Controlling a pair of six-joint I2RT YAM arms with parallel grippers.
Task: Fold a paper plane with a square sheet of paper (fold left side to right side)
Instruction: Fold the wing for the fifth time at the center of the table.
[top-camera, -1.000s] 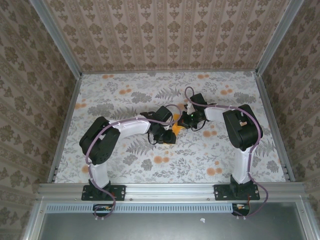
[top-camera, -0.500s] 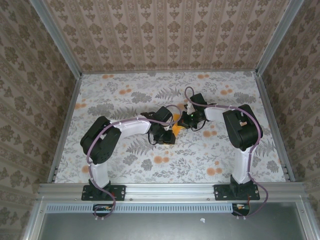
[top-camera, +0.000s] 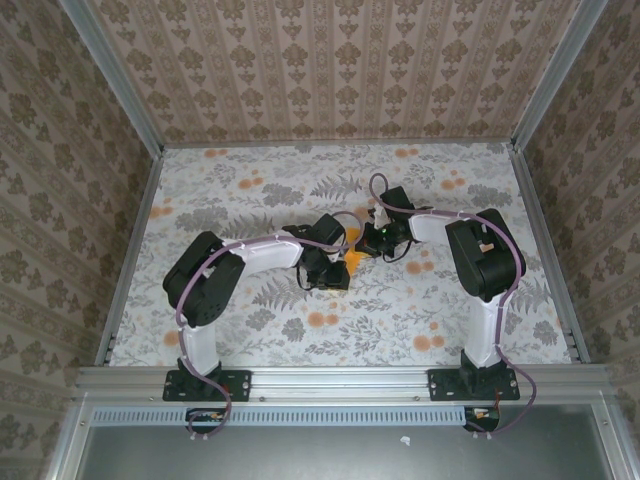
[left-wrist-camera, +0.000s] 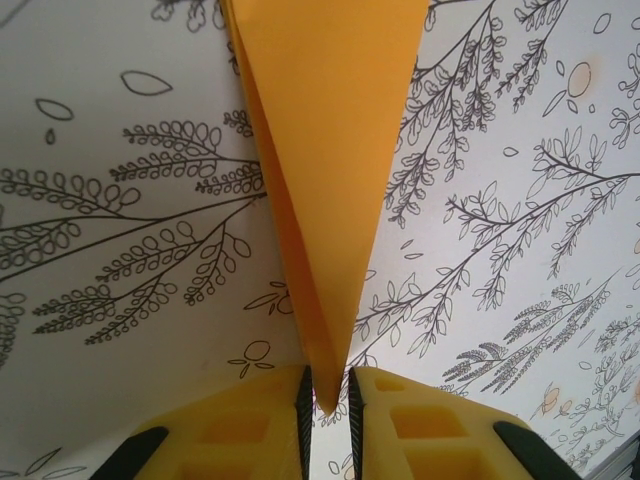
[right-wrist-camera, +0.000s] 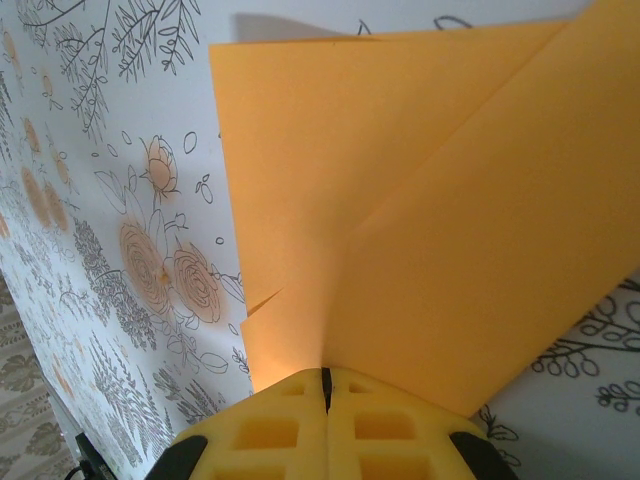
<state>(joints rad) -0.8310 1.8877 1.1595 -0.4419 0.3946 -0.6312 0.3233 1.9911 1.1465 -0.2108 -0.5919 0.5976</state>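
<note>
The flowered cloth (top-camera: 236, 196) covers the whole table floor. From its base at the near left, the left arm (top-camera: 262, 249) bends inward toward the middle of the cloth. In the left wrist view the left gripper (left-wrist-camera: 327, 392) points along the cloth at the orange paper sheet (left-wrist-camera: 322, 130). From here the sheet is a long, narrow wedge with layered folded edges down its left side, tapering to a sharp tip. That tip sits in the slot between the two yellow fingers (left-wrist-camera: 238, 428). The jaws stand narrow but not pressed together. The paper lies against the left pad, and a thin strip of cloth shows between it and the right pad. In the top view the sheet is a small bright patch just right of this gripper, at the centre of the table between the two wrists. Further right, the right wrist view shows the right gripper (right-wrist-camera: 325, 384) with its jaws fully together, only a thin seam between the fingertips. They are clamped on the near edge of the sheet, where a fold line meets the fingers, with a small notch away on the left edge. From that grip the paper fans out in two overlapping panels, with the right panel lying on top. The right arm (top-camera: 452, 226) runs back from there to its base at the near right.
</note>
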